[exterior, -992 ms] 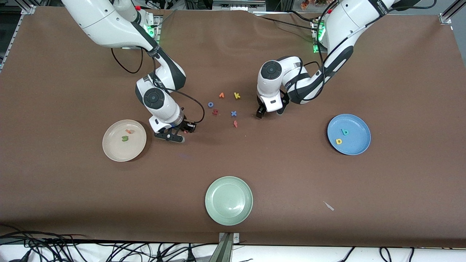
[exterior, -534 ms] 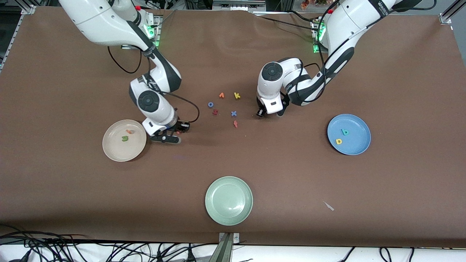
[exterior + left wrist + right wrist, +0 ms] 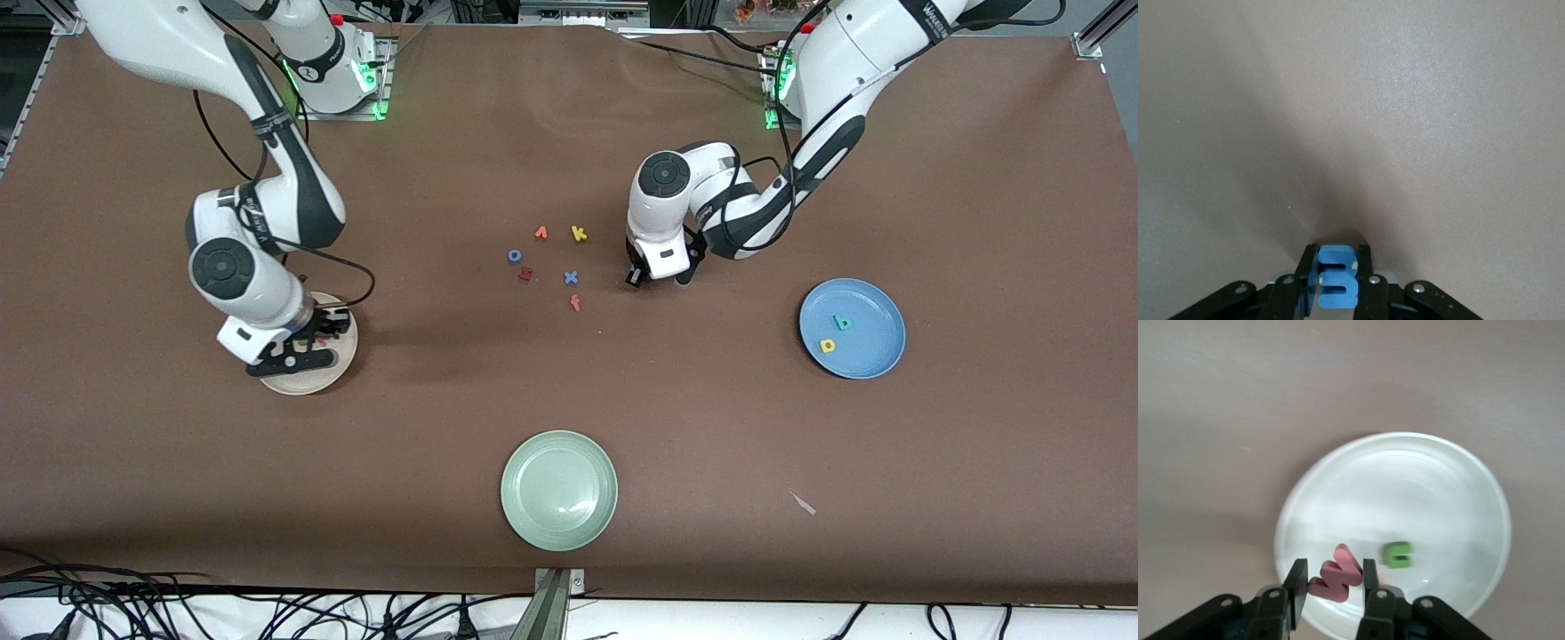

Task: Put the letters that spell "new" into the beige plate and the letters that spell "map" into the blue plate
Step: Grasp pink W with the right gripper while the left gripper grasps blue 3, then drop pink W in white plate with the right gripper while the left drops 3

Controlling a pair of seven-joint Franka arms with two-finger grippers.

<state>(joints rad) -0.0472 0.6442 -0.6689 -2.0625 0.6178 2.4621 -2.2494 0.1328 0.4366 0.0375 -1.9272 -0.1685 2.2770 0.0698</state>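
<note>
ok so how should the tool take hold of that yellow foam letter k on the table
Probably from straight above, pinching the yellow foam letter k across its middle by its thin side edges. It lies flat on the brown table cover, so no other side offers hold. The orange foam letter beside it lies apart, leaving room to come down.

Two glossy white robot arms with dark grey joint sections and round dark caps on their wrists. Thin black cables loop alongside each forearm. Green lights glow at both bases, with small red buttons near them. The left gripper (image 3: 637, 276) and right gripper (image 3: 293, 360) have black fingers fixed with silver screws.
</note>
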